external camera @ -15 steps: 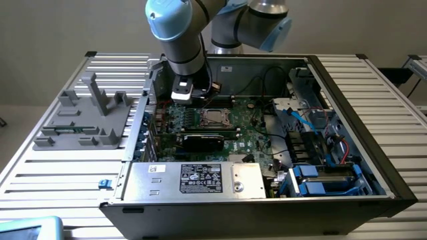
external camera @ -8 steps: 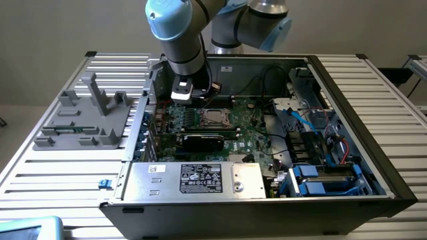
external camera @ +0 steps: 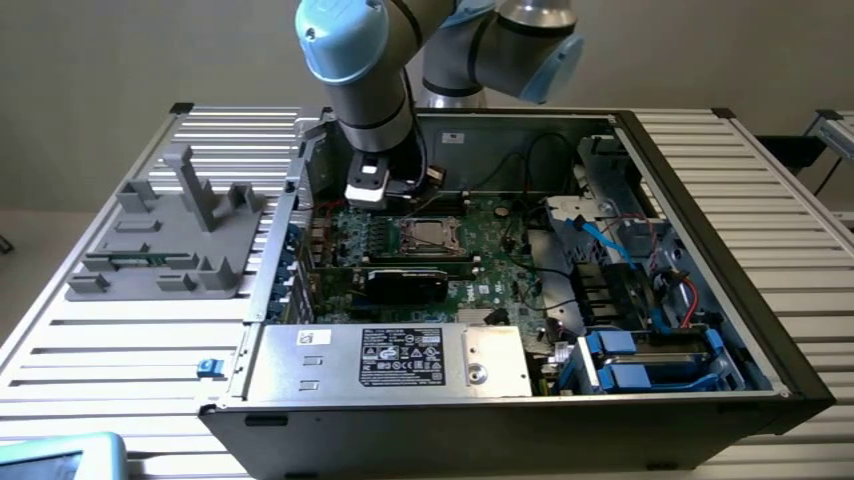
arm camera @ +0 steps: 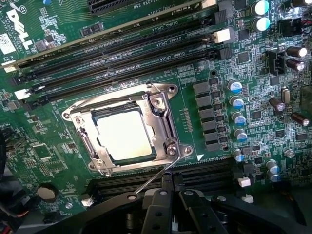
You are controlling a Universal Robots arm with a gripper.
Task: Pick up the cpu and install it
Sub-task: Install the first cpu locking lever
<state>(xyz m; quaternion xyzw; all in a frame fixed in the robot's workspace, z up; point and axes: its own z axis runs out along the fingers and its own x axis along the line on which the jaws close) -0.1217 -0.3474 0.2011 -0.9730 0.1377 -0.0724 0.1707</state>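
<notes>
Placement: the cpu (arm camera: 124, 134) lay flat inside the metal socket frame (arm camera: 163, 124) on the green motherboard (arm camera: 204, 58), silver top upward. To my eye it looked already seated in its place rather than waiting to be picked up.
End effector: the end effector (arm camera: 170, 181) hovered just beside the socket, its fingers pressed together with nothing between them.
Lever: a thin wire lever (arm camera: 158, 173) slanted out from the frame's corner toward the fingertips. I judged that closed fingers suit pushing such a wire better than gripping it. I could not tell whether it was latched.
Arm: the arm (external camera: 367, 80) reached down into the open computer case (external camera: 694, 200), toward the exterior view's left of the socket and beyond the black card (external camera: 407, 280).
Worktop: the slatted worktop (external camera: 134, 330) carried the case, with a grey fixture (external camera: 174, 230) at the exterior view's left.
</notes>
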